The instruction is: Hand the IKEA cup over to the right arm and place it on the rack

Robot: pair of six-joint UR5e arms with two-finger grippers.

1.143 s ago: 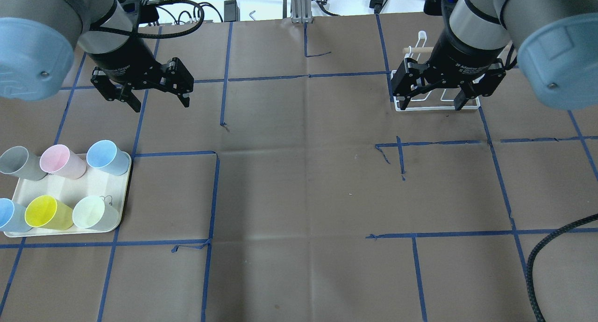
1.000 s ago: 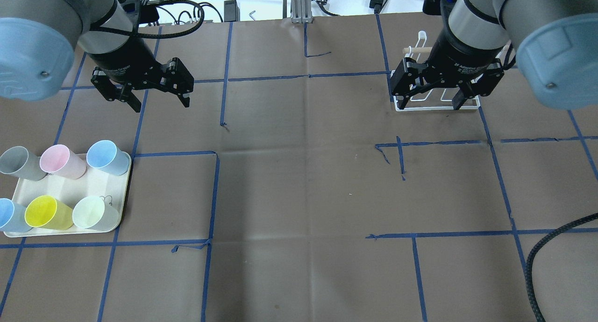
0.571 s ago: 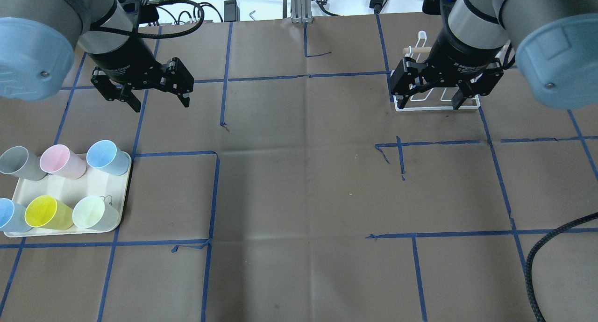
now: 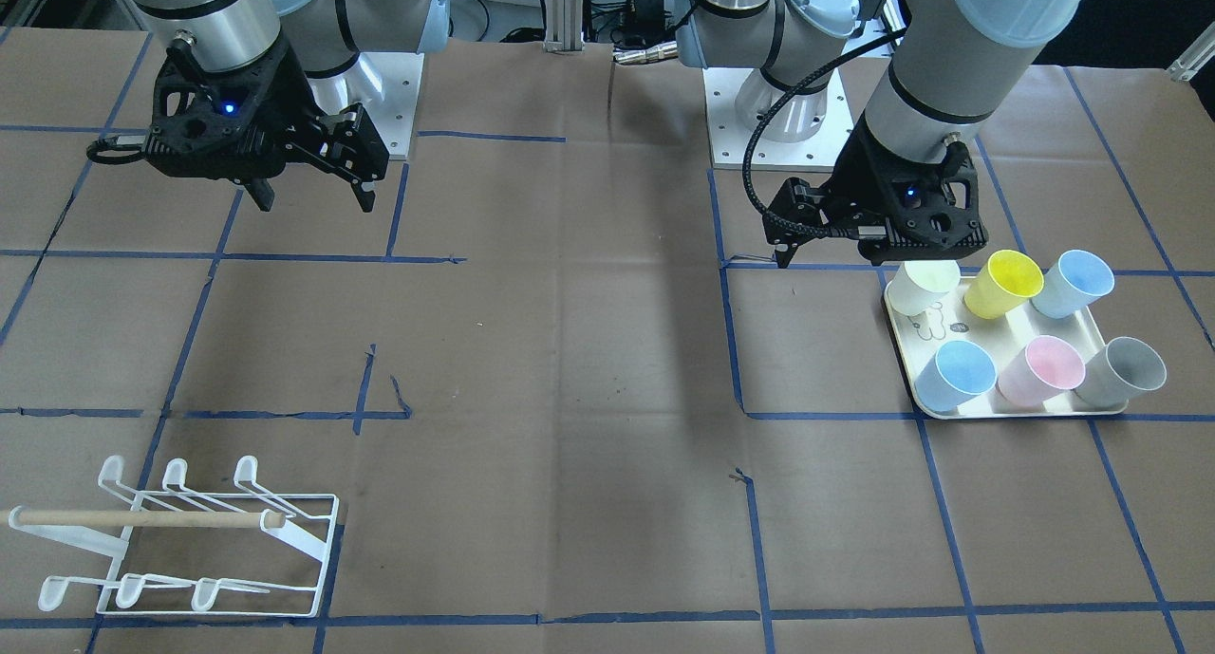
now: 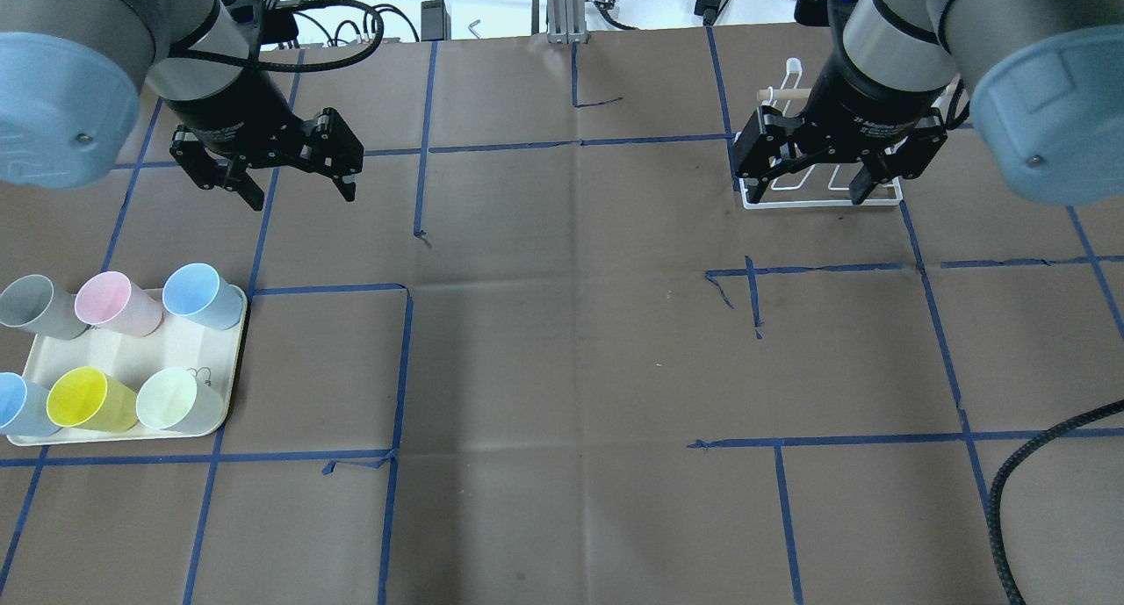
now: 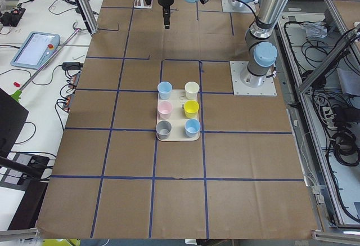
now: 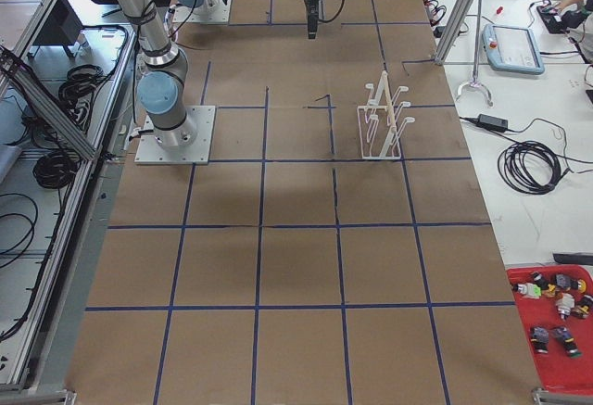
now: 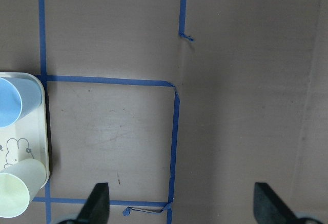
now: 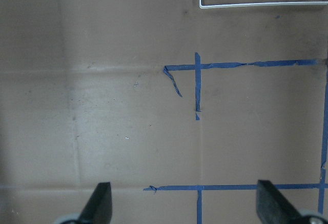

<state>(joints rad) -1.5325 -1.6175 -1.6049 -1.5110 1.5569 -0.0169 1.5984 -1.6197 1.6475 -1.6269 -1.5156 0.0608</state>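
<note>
Several pastel cups stand upright on a cream tray [image 5: 132, 350], among them a light blue cup [image 5: 198, 293], a pink one [image 5: 110, 302] and a yellow one [image 5: 83, 399]. My left gripper [image 5: 303, 199] hangs open and empty above the table, beyond the tray [image 4: 1020, 324]. The left wrist view catches the tray's corner [image 8: 28, 147] at its left edge. On the other side, the white wire rack [image 4: 190, 540] with its wooden dowel holds nothing. The right gripper [image 5: 808, 197] hovers open and empty on the robot's side of the rack [image 9: 256, 3].
Brown paper with blue tape lines covers the table. A black cable [image 5: 1019, 482] loops in at the near right corner. Cables and small gear lie past the far edge [image 5: 395, 8]. The two arm bases [image 4: 759, 132] stand on white plates.
The right gripper has stayed in place. The left gripper and the cups have hardly moved.
</note>
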